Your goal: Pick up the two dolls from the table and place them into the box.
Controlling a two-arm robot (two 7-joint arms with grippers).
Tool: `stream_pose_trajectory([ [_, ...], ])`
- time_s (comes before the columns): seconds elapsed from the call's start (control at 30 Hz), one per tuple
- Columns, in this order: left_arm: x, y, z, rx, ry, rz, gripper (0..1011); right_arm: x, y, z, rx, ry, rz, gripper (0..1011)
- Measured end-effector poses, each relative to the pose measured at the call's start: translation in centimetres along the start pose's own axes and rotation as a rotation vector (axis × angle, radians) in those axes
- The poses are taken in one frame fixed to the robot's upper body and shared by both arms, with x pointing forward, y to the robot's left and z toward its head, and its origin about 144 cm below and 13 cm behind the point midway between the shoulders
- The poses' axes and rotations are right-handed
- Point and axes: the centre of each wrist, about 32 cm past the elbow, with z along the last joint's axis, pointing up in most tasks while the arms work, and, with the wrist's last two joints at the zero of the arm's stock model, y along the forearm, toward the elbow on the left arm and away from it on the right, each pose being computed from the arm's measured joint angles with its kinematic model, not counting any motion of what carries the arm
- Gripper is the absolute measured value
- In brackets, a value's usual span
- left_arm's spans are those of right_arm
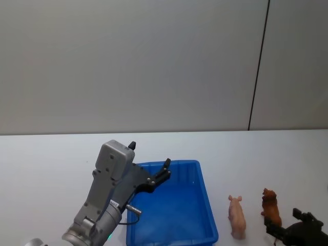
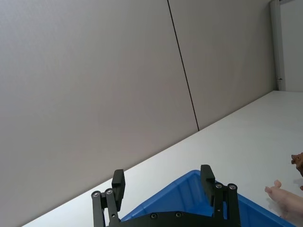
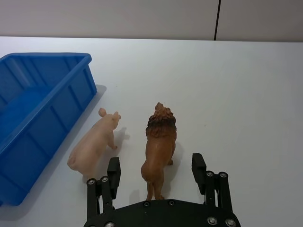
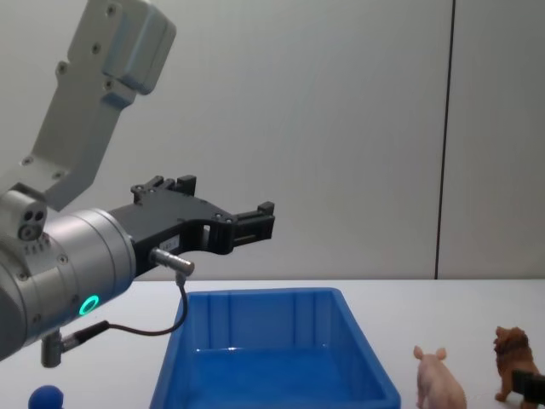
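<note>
Pig (image 3: 94,142): pale pink, smooth moulded plastic, rounded body. It stands on the flat white table (image 3: 236,94) at 3 o'clock of the box (image 3: 28,118), a glossy blue bin with sloped, ribbed walls. Lion (image 3: 160,142): brown, ridged mane, standing just beside the pig at its 3 o'clock. Both long axes run roughly 6 to 12, heads toward 12. Right gripper (image 3: 155,163): spread wide, fingers flanking the lion's hindquarters, clear of it. Left gripper (image 2: 162,182): spread, holding nothing, raised above the box's 10 o'clock corner.
</note>
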Motion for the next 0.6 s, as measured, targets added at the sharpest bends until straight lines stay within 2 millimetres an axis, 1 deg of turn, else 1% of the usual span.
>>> stream_pose_trajectory([
  [0.23,0.00,0.00,0.00,0.000,0.000,0.000,1003,-0.16,0.51,-0.22,-0.030,0.028,0.007,779],
  [0.27,0.00,0.00,0.00,0.000,0.000,0.000,1003,-0.16,0.51,-0.22,-0.030,0.028,0.007,740],
  [0.33,0.00,0.00,0.00,0.000,0.000,0.000,1003,-0.18,0.61,-0.27,-0.040,0.035,0.008,704],
  [0.37,0.00,0.00,0.00,0.000,0.000,0.000,1003,-0.20,0.68,-0.29,-0.046,0.040,0.009,641],
  [0.43,0.00,0.00,0.00,0.000,0.000,0.000,1003,-0.22,0.77,-0.32,-0.053,0.046,0.011,601],
  [0.57,0.00,0.00,0.00,0.000,0.000,0.000,1003,-0.24,0.88,-0.35,-0.062,0.057,0.013,459],
  [0.6,0.00,0.00,0.00,0.000,0.000,0.000,1003,-0.24,0.88,-0.35,-0.062,0.057,0.013,459],
])
